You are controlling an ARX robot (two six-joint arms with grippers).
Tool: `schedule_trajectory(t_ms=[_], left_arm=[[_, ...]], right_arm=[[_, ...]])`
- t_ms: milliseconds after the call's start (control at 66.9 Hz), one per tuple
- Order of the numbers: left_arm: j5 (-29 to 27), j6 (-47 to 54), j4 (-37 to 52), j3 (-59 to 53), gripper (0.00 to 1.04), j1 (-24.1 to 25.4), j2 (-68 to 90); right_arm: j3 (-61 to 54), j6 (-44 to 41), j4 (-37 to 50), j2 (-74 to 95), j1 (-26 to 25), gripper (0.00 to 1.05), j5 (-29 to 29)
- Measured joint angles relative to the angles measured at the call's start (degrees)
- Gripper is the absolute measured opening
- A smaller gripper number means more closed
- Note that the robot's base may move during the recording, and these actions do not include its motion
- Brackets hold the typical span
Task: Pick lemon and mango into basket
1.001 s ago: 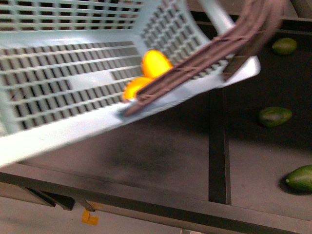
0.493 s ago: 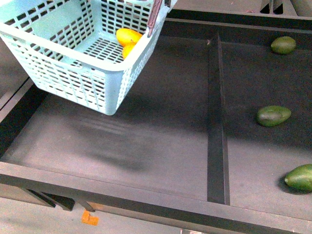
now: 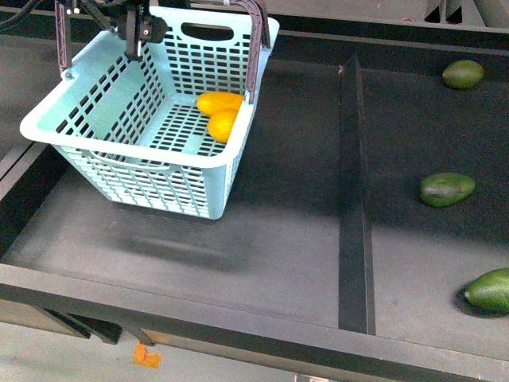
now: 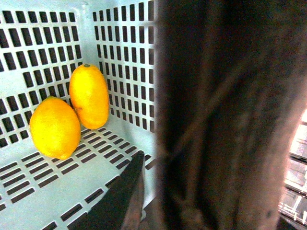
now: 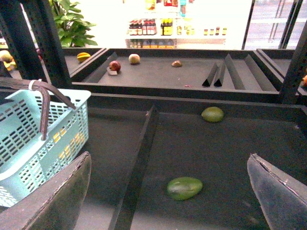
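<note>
Basket [image 3: 143, 151] swung lower (no readable labels); left jaws unclear, right jaws wide open, empty.

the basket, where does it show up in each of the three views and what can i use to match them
Front view: the basket sits upper left, tilted, with the lemon and mango in its far right corner.
Left wrist view: its inside floor and wall fill the left half, close up.
Right wrist view: one corner shows at the left edge.
Shared landmark: the brown handle, a dark blur in the left wrist view, arched in the right.
</note>
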Motion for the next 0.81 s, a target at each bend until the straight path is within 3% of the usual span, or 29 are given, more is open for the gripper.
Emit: schedule_trajectory(t_ms=[75, 209, 388, 448, 508, 583, 642, 807], left_arm=[[-2.0, 0.3, 0.8, -4.8, 0.71, 0.3, -3.3], [-8.6, 4.5, -6.7, -14.7, 0.99, 1.1, -14.3], [-12.1, 9.7, -4.9, -29.1, 0.97, 1.7, -28.2], [-9.5, 24.1, 16.0, -38.6, 0.85, 1.7, -32.2], [-8.2, 47.6, 38.5, -50.4, 0.71, 1.9, -36.3], [-7.4, 68.1, 53.5, -61.4, 0.55, 2.6, -40.9], [-6.8, 78.3, 59.0, -68.6, 0.41, 3.7, -45.1], [-5.2, 85.8, 62.4, -81.9, 0.05, 5.7, -53.4]], right_arm=[[0.0, 0.0, 0.0, 0.0, 0.0, 0.96, 0.0], [0.0, 0.0, 0.0, 0.0, 0.0, 0.96, 0.0], [0.0, 0.0, 0.0, 0.0, 0.0, 0.96, 0.0], [0.0, 0.0, 0.0, 0.0, 0.0, 0.96, 0.0], [0.0, 0.0, 0.0, 0.0, 0.0, 0.96, 0.0], [0.0, 0.0, 0.0, 0.0, 0.0, 0.96, 0.0], [0.0, 0.0, 0.0, 0.0, 0.0, 0.96, 0.0], [0.0, 0.0, 0.0, 0.0, 0.0, 0.96, 0.0]])
